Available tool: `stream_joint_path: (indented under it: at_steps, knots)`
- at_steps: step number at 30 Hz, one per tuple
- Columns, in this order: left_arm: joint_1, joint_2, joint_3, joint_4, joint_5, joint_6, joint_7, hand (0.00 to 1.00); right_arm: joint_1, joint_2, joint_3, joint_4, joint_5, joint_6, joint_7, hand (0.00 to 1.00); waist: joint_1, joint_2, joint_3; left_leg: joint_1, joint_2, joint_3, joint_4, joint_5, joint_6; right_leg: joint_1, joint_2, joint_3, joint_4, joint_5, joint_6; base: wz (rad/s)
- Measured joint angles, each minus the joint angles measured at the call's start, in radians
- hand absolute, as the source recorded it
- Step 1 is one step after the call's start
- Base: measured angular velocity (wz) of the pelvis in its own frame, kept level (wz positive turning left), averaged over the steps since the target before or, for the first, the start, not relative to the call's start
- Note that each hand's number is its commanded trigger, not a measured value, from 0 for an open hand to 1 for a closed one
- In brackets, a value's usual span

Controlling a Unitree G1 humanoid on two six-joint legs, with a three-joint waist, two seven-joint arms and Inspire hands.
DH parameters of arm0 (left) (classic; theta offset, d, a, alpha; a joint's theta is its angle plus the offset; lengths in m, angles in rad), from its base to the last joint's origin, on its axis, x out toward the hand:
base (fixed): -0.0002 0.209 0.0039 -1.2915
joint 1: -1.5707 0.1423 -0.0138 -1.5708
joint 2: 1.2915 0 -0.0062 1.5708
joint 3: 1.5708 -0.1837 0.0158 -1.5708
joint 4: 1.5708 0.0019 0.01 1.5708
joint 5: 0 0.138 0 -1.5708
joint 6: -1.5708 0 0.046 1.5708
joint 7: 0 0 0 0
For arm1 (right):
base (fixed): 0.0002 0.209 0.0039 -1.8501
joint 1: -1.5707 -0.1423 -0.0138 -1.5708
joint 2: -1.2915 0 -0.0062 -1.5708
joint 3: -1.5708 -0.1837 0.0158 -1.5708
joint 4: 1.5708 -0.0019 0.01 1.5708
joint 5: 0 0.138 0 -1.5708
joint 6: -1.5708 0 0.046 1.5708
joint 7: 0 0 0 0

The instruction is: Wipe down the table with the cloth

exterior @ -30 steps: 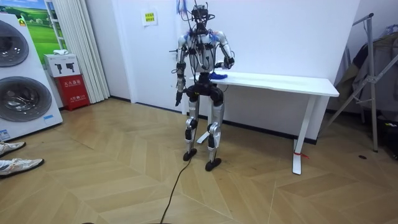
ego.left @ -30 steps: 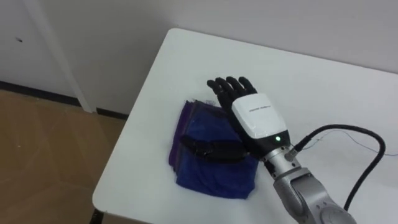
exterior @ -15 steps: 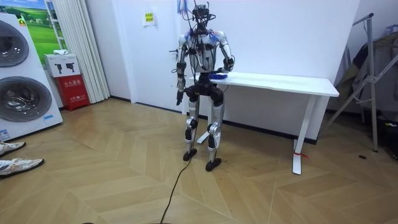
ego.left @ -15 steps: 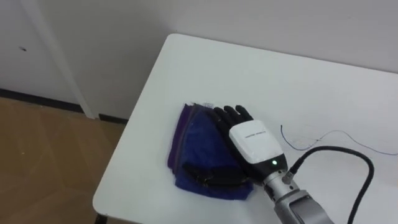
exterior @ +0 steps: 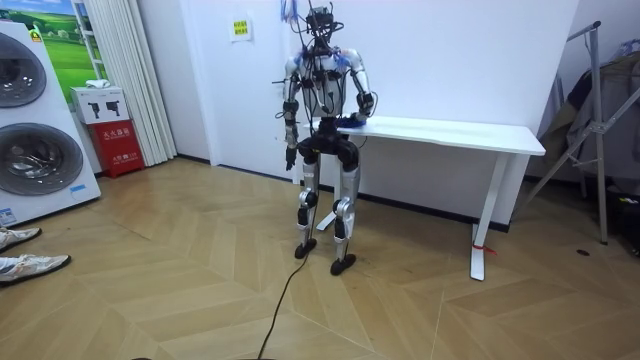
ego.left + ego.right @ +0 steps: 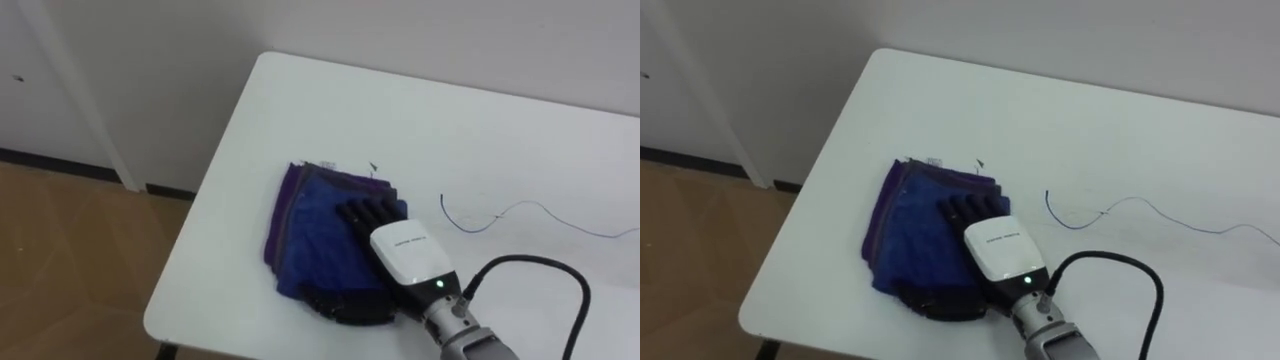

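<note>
We have the robot's right hand (image 6: 400,260) lying flat on the folded blue and purple cloth (image 6: 315,225), with its fingers (image 6: 365,213) laid nearly straight across the top fold and the thumb spread along the cloth's near edge. It presses the cloth and grips nothing. The cloth sits on the white rectangular table (image 6: 330,110), close to the left end and not far from the front edge, so the front-left corner is near. That is our main worry. Because the cloth is only pinned by pressure, a stroke toward the left end or the front edge could carry it over the rim, and we judge it would then slide off to the floor. The layers could also shear. The purple under-folds already peek out at the left side, and a hard push may drag the top layer while the bottom one stays behind, bunching the cloth under the palm. Too light a press and the hand may simply skate over the cloth. The thin blue pen line (image 6: 500,215) runs on bare tabletop to the right of the cloth, apart from it, so strokes kept near the left end would leave it unwiped. In the room view the robot stands at the table's end, and its left hand (image 5: 288,152) hangs by its hip, giving no support should the cloth slip.
</note>
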Motion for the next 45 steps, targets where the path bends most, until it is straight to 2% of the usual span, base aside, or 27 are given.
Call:
stream_joint_path:
  at_steps: [7,14,21,22,25,27,29,32,33,35,36,38,40,42,44,45]
  knots:
    - [0.001,-0.001,0.006,0.001,0.0,0.001,0.0,0.0,-0.007,-0.001,-0.012,-0.002,-0.007,0.001,-0.099,1.0,0.001,0.008,-0.0086,0.008,-0.001,0.0,0.0,0.0,0.0,0.007,-0.001,-0.016,0.0,0.0,0.0,0.0]
    - [0.001,-0.003,0.01,0.0,0.001,0.001,-0.006,0.0,-0.013,-0.002,-0.011,-0.005,-0.007,-0.022,-0.121,1.0,0.001,0.008,-0.0086,0.011,-0.002,-0.003,0.002,0.0,0.0,0.013,-0.003,-0.015,0.0,0.0,0.0,0.0]
    - [0.007,-0.01,0.011,-0.001,-0.001,0.001,-0.01,0.0,-0.045,-0.003,-0.016,-0.004,0.0,-0.026,-0.075,1.0,0.002,0.01,-0.0047,0.008,-0.002,-0.007,0.004,0.0,0.0,0.016,-0.003,-0.028,0.0,0.0,0.0,0.01]
    - [0.008,-0.01,0.011,-0.001,-0.004,0.001,-0.01,0.0,-0.053,-0.003,-0.016,0.0,0.0,-0.025,-0.07,1.0,0.001,0.01,-0.0029,0.007,-0.003,-0.012,0.005,0.0,0.0,0.018,-0.003,-0.046,0.0,0.0,0.0,0.08]
    - [0.009,-0.011,0.006,-0.001,-0.012,0.0,-0.007,0.0,-0.066,-0.004,-0.016,0.005,0.001,-0.021,-0.065,1.0,0.003,0.01,0.0003,0.001,-0.004,-0.026,0.009,0.0,0.0,0.018,-0.003,-0.056,0.001,0.0,0.0,0.13]
    - [0.009,-0.011,0.003,-0.001,-0.013,-0.001,-0.003,0.0,-0.081,-0.004,-0.015,0.009,0.004,-0.017,-0.06,1.0,0.006,0.01,0.0056,-0.004,-0.004,-0.028,0.011,0.001,-0.001,0.017,-0.002,-0.057,0.0,0.0,0.0,0.08]
    - [0.01,-0.012,-0.004,-0.003,-0.013,-0.001,0.0,0.0,-0.122,-0.003,-0.011,0.034,0.026,-0.015,-0.053,1.0,0.008,0.01,0.0114,-0.012,-0.005,-0.032,0.017,0.001,-0.001,0.013,-0.002,-0.058,0.0,0.0,0.0,0.05]
    - [0.013,-0.012,-0.011,-0.023,-0.012,0.002,0.002,0.0,-0.177,-0.002,-0.01,0.081,0.076,-0.013,-0.036,1.0,0.019,0.008,0.0096,-0.013,-0.005,-0.03,0.014,0.003,-0.002,0.008,-0.003,-0.059,0.002,0.0,0.0,-0.03]
    - [0.013,-0.016,-0.011,-0.04,-0.012,0.003,0.002,0.0,-0.222,-0.002,-0.01,0.121,0.124,-0.008,-0.021,1.0,0.03,0.006,0.0086,-0.011,-0.006,-0.026,0.013,0.004,-0.001,0.006,-0.004,-0.055,0.002,0.0,0.0,-0.07]
    - [0.018,-0.022,-0.011,-0.055,-0.01,0.003,0.002,0.0,-0.286,-0.002,-0.011,0.172,0.163,0.021,0.002,1.0,0.041,0.006,0.0084,-0.009,-0.008,-0.027,0.013,0.008,0.0,0.005,-0.007,-0.053,0.002,0.0,0.0,-0.02]
    - [0.019,-0.023,-0.008,-0.061,-0.01,0.005,0.001,0.0,-0.324,-0.001,-0.023,0.212,0.183,0.033,0.01,1.0,0.048,0.006,0.0085,-0.009,-0.009,-0.029,0.013,0.008,0.001,0.006,-0.007,-0.053,0.002,0.0,0.0,0.07]
    - [0.024,-0.023,-0.006,-0.068,-0.01,0.014,0.001,0.0,-0.379,-0.001,-0.054,0.316,0.256,0.031,0.01,1.0,0.05,0.004,0.0072,-0.005,-0.012,-0.037,0.014,0.009,0.002,0.012,-0.01,-0.056,0.001,0.0,0.0,0.15]
    - [0.036,-0.023,0.015,-0.075,-0.009,0.029,-0.002,0.0,-0.425,-0.001,-0.136,0.435,0.353,0.031,0.009,1.0,0.057,0.002,0.0065,0.002,-0.017,-0.055,0.014,0.009,0.002,0.021,-0.013,-0.06,0.001,0.0,0.0,0.25]
    - [0.057,-0.019,0.049,-0.074,-0.001,0.043,-0.006,0.0,-0.466,-0.009,-0.204,0.527,0.381,0.03,0.009,1.0,0.056,-0.001,0.0056,-0.001,-0.021,-0.066,0.015,0.01,0.003,0.023,-0.015,-0.079,0.001,0.0,0.0,0.21]
    - [0.08,-0.013,0.083,-0.071,0.0,0.061,-0.005,0.0,-0.472,-0.051,-0.293,0.637,0.419,0.031,-0.03,1.0,0.054,-0.001,0.0054,-0.001,-0.03,-0.088,0.017,0.011,0.006,0.036,-0.02,-0.099,0.002,0.0,0.0,0.34]
    - [0.088,-0.008,0.088,-0.071,0.0,0.063,-0.005,0.0,-0.47,-0.058,-0.317,0.656,0.426,0.031,-0.039,1.0,0.054,-0.002,0.0047,-0.001,-0.031,-0.091,0.017,0.011,0.006,0.037,-0.021,-0.098,0.003,0.0,0.0,0.22]
